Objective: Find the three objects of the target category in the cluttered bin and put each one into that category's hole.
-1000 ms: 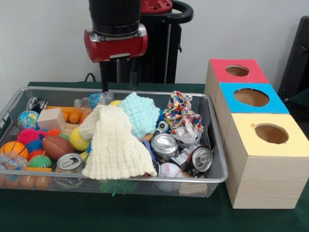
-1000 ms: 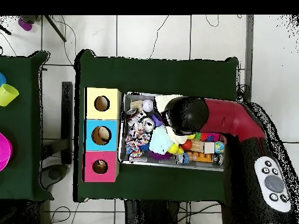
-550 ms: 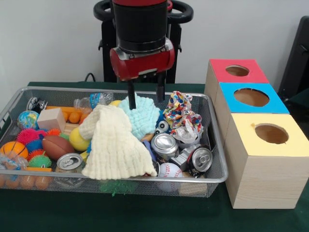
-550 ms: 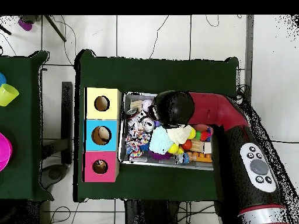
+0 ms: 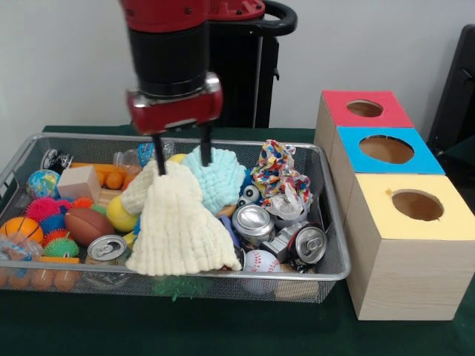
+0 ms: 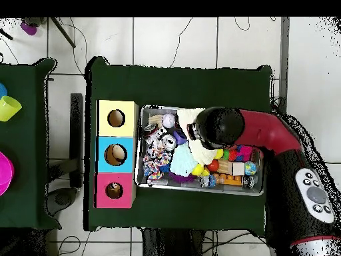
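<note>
My gripper (image 5: 182,159) hangs open over the wire mesh bin (image 5: 335,222). Its left fingertip hovers above a cream cloth (image 5: 177,226). The right one is in the air in front of a teal knitted cloth (image 5: 223,182). A multicoloured cloth (image 5: 278,172) lies further right. Silver cans (image 5: 254,221) (image 5: 306,243) and a third can (image 5: 107,248) sit near the bin's front. Three boxes with round holes stand to the right: red (image 5: 334,104), blue (image 5: 352,148), yellow (image 5: 375,196). From overhead, the arm's wrist (image 6: 216,127) hides the gripper.
The bin also holds a baseball (image 5: 261,261), a brown football (image 5: 85,225), a globe ball (image 5: 42,182), spiky balls (image 5: 46,210), a wooden block (image 5: 78,182) and a plastic bottle (image 5: 137,154). In the overhead view the boxes (image 6: 128,110) line the bin's left side.
In the front view the gripper has come down towards the seam between the cream and teal cloths. It stays open. The bin's contents have not moved.
</note>
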You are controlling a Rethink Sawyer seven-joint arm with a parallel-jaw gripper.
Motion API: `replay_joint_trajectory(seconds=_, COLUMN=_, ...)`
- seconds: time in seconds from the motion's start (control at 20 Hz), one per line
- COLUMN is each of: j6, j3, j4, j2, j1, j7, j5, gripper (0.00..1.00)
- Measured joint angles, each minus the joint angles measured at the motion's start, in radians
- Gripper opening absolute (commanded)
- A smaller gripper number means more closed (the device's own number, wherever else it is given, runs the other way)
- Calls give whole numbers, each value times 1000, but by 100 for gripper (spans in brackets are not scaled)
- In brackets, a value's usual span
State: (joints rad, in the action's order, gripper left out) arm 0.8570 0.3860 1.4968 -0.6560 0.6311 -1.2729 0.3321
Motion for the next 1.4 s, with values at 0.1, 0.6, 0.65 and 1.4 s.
replay_joint_trajectory(seconds=0.1, j6=0, j3=-11, j4=0, j2=0, j1=21, j7=0, j5=0, gripper=100)
replay_joint_trajectory(seconds=0.6, j6=-2, j3=-80, j4=-1, j2=3, j1=232, j7=0, j5=1, gripper=100)
replay_joint_trajectory(seconds=0.65, j6=-5, j3=-86, j4=-2, j2=8, j1=251, j7=0, j5=4, gripper=100)
replay_joint_trajectory(seconds=1.4, j6=-247, j3=-110, j4=50, j2=119, j1=253, j7=0, j5=129, gripper=100)
